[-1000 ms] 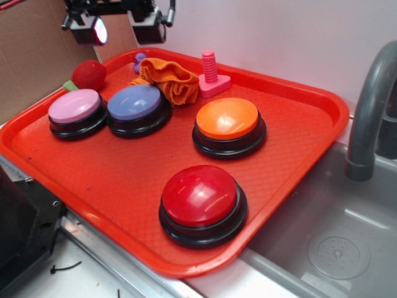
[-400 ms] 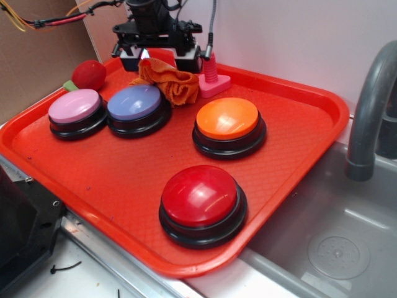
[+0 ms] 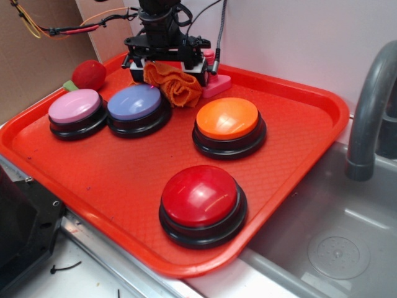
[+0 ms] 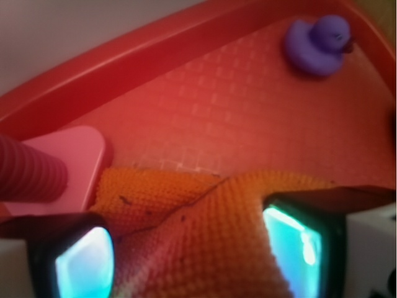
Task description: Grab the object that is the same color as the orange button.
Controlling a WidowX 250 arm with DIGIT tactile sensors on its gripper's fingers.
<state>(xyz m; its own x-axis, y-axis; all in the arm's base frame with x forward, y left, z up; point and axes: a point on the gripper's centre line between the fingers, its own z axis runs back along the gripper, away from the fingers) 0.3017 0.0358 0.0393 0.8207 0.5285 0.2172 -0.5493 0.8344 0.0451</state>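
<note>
The small orange terry cloth [image 3: 178, 85] lies crumpled at the back of the red tray [image 3: 298, 124], behind the purple button. My gripper [image 3: 167, 67] is low over it and open, with one finger on each side of the cloth. In the wrist view the cloth [image 4: 198, 230] fills the gap between my two fingers, and the gripper [image 4: 192, 261] stands wide around it. The orange button [image 3: 227, 118], with its glossy dome and black base, sits to the right of the cloth in mid-tray.
A red button [image 3: 200, 195] sits at the tray front, with purple [image 3: 135, 102] and pink [image 3: 74, 105] buttons at left. A red ball [image 3: 89, 74], a pink bolt toy [image 4: 56, 167] and a purple duck [image 4: 319, 43] lie near the cloth. A faucet [image 3: 369, 112] and sink [image 3: 335, 242] are at right.
My gripper has come down from above the tray's back edge and now straddles the orange cloth. The cloth and buttons have not moved.
</note>
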